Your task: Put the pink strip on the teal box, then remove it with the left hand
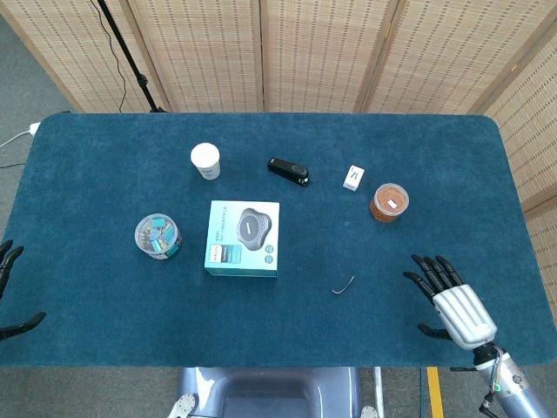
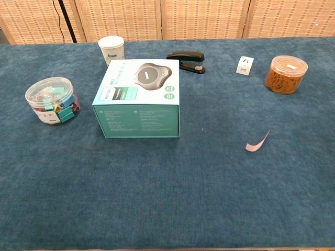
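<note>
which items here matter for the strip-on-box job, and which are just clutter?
Job:
pink strip, lying on the cloth
teal box, nothing on top yet
right hand, open, nearest the strip
left hand, at the table's edge

Clutter:
paper cup
black stapler
small white box
tub of rubber bands
tub of binder clips

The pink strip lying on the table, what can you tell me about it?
The pink strip is a small, thin, pale pink sliver, perhaps paper or tape. It curls, one end lifted off the blue cloth of the table while the other rests on it. It lies alone to the right of the teal box, apart from it, with nothing else touching it. In the head view the right hand is over the table to its right, fingers spread, not touching it.
</note>
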{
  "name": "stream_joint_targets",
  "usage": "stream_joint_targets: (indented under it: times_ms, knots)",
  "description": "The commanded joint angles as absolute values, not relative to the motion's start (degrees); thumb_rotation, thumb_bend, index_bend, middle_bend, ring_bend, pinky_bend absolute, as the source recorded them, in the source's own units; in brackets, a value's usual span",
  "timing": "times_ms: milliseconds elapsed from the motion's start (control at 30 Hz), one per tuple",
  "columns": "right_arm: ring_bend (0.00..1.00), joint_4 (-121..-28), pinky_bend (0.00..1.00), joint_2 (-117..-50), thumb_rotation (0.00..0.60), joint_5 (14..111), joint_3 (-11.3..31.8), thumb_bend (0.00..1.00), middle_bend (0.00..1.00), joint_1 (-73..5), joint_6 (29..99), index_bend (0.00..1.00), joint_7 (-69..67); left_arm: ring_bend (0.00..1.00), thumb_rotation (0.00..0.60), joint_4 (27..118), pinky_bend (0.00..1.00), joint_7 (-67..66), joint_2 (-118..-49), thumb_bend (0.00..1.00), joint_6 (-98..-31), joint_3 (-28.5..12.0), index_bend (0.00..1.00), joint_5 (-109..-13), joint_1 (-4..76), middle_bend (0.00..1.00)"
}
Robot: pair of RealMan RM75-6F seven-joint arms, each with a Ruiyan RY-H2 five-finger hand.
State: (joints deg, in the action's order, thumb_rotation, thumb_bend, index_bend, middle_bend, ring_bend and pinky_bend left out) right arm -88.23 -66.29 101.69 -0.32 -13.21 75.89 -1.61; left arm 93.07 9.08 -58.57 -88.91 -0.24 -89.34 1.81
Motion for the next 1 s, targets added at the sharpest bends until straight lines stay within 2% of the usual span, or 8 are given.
stream_joint_targets:
  times_ms: [33, 100, 233, 400, 1000]
  knots:
    - [0.0, -86.58, 0.0, -68.44, 0.6, 103.05, 0.16, 0.17, 0.0, -16.34, 72.82, 0.21, -2.42, 0.0, 0.6, 93.2, 0.0, 8.96, -58.58, 0.0, -88.49, -0.38, 0.0, -88.96, 1.98, 0.0]
    - [0.0, -86.08, 0.0, -69.29, 0.6, 103.26, 0.52, 0.26, 0.0, -17.82, 71.26, 0.22, -1.74, 0.0, 0.6, 93.29, 0.0, 8.98, -58.52, 0.0, -88.32, -0.41, 0.0, -88.77, 2.01, 0.0]
    - [0.0, -85.89, 0.0, -71.1, 0.6, 102.67, 1.14, 0.3, 0.0, -20.66, 67.49, 0.24, 0.86, 0.0, 0.6, 93.31, 0.0, 9.35, -58.38, 0.0, -88.52, -0.45, 0.0, -88.73, 1.87, 0.0]
    - [0.0, -85.96, 0.0, -72.62, 0.6, 100.66, 2.28, 0.47, 0.0, -23.4, 63.61, 0.28, 2.43, 0.0, 0.6, 93.15, 0.0, 9.95, -58.25, 0.0, -88.52, -0.44, 0.0, -88.7, 1.8, 0.0]
    - [0.0, -82.62, 0.0, -77.58, 0.6, 95.58, 2.79, 0.48, 0.0, -30.22, 53.77, 0.28, 8.44, 0.0, 0.6, 92.75, 0.0, 11.98, -57.73, 0.0, -88.47, -0.49, 0.0, -88.81, 1.75, 0.0]
